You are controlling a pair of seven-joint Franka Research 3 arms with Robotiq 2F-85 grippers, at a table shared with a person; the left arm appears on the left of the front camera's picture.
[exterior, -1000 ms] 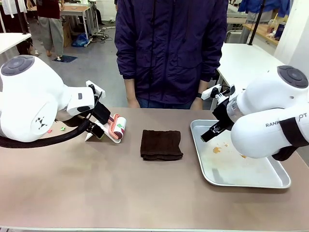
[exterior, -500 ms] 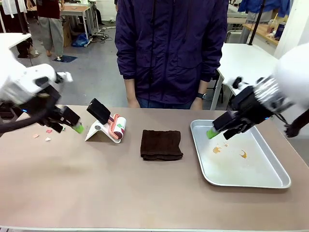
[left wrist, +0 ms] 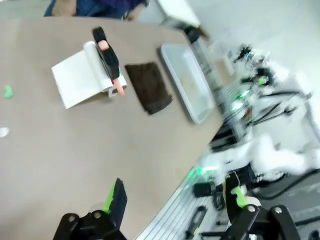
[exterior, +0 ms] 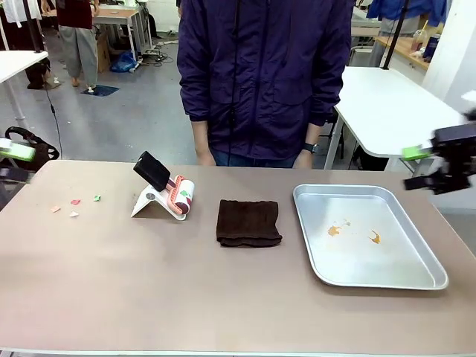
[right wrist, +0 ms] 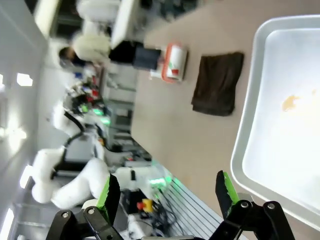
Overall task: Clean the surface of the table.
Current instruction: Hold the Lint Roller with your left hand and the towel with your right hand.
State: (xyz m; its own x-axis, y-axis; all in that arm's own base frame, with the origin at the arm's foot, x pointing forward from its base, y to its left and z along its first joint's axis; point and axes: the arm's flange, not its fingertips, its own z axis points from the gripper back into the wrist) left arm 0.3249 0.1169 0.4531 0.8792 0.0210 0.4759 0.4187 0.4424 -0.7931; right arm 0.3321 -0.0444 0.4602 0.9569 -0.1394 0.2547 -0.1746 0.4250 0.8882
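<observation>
Surface: taupe table (exterior: 149, 297) spans the front view; a person (exterior: 264, 74) stands at 12 o'clock.
Soil: paper scraps (exterior: 74, 204) at 9 o'clock, near the edge.
Implements: brown cloth (exterior: 248, 222) at centre; lint roller (exterior: 175, 195) at 10 o'clock; metal tray (exterior: 368, 286) at 3 o'clock, stained orange.
Left tool (left wrist: 175, 187): spread, empty, off the 9 o'clock edge.
Right tool (right wrist: 167, 182): spread, empty, beyond 3 o'clock.
Risk: an outward wipe likely drops the scraps to the floor; a shallow pinch may drag the cloth bunched; a low reach may clip the tray rim.

Left tool (left wrist: 175, 192), right tool (right wrist: 167, 187): both spread wide.
</observation>
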